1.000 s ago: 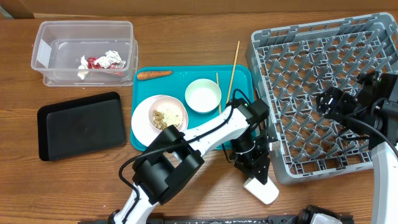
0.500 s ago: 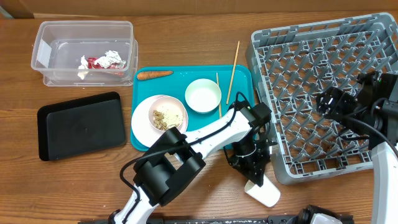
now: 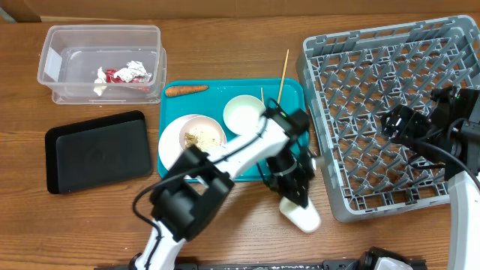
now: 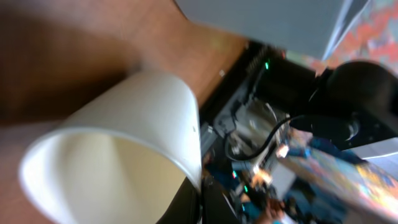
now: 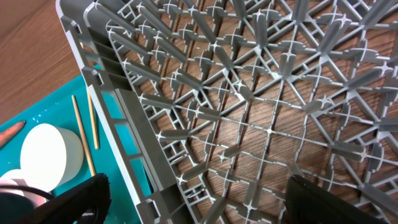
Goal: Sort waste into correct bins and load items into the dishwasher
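My left gripper (image 3: 294,201) is shut on the rim of a small white cup (image 3: 304,220), low over the table just left of the grey dish rack (image 3: 390,82). In the left wrist view the fingers (image 4: 200,202) pinch the cup's wall (image 4: 124,130), blurred. My right gripper (image 3: 390,124) is open and empty above the rack's floor (image 5: 261,118). The clear tub (image 3: 101,45) holds the red-and-white wrapper (image 3: 116,75) and the white tissue (image 3: 135,70). The black tray (image 3: 97,150) is empty. The carrot (image 3: 186,90), a white bowl (image 3: 241,114) and the pink plate (image 3: 174,146) with scraps (image 3: 201,139) lie on the teal tray.
The teal serving tray (image 3: 225,94) sits mid-table with thin wooden sticks (image 3: 283,71) along its right side. My left arm reaches across the tray's front right corner. The right wrist view shows the bowl (image 5: 50,155) and sticks (image 5: 84,137) beyond the rack's left wall.
My left gripper has carried the cup leftward and slightly farther from the front edge, the arm swinging over the teal tray. The right arm has not moved.
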Tool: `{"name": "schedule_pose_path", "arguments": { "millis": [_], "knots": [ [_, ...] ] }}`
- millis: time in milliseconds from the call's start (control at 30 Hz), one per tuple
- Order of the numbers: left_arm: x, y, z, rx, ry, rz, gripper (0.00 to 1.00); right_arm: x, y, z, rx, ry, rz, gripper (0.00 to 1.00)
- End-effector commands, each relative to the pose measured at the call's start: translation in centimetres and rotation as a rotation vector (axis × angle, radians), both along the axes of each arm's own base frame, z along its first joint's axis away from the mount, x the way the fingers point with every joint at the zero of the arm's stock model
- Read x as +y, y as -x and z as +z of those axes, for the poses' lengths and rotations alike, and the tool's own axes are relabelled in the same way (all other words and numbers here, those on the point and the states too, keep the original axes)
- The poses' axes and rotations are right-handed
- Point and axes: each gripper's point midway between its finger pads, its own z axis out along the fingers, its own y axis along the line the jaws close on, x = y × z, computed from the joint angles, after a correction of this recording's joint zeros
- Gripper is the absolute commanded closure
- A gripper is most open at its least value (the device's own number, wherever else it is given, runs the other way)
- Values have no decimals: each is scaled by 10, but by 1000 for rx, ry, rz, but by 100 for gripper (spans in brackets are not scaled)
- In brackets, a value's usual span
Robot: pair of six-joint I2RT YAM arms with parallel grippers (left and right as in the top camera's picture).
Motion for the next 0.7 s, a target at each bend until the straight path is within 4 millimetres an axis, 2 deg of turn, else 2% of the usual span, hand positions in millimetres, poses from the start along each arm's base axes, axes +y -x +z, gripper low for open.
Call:
{"name": "schedule_pose_path", "arguments": {
  "millis": [0, 67, 167, 267, 367, 500, 600, 667],
  "knots": [
    [27, -49, 35, -156, 71, 82, 96, -3, -2, 14, -39, 23, -2, 6],
    [41, -74, 53, -192, 104, 158, 96, -3, -3, 14, -40, 23, -2, 3],
    [64, -118, 92, -235, 236, 294, 96, 2, -6, 17, -65, 12, 39, 0],
    [86, -157, 137, -246, 426, 418, 96, 22, -13, 27, -137, -45, 161, 0],
    [109, -184, 174, -242, 625, 502, 96, 51, -20, 46, -255, -124, 343, 0],
    [135, -199, 216, -222, 866, 543, 96, 96, -15, 78, -460, -253, 660, 0],
    [143, -201, 220, -186, 877, 573, 96, 124, -6, 100, -608, -421, 862, 0],
    [140, -200, 220, -183, 878, 565, 96, 132, -6, 100, -626, -475, 906, 0]
  ]
}}
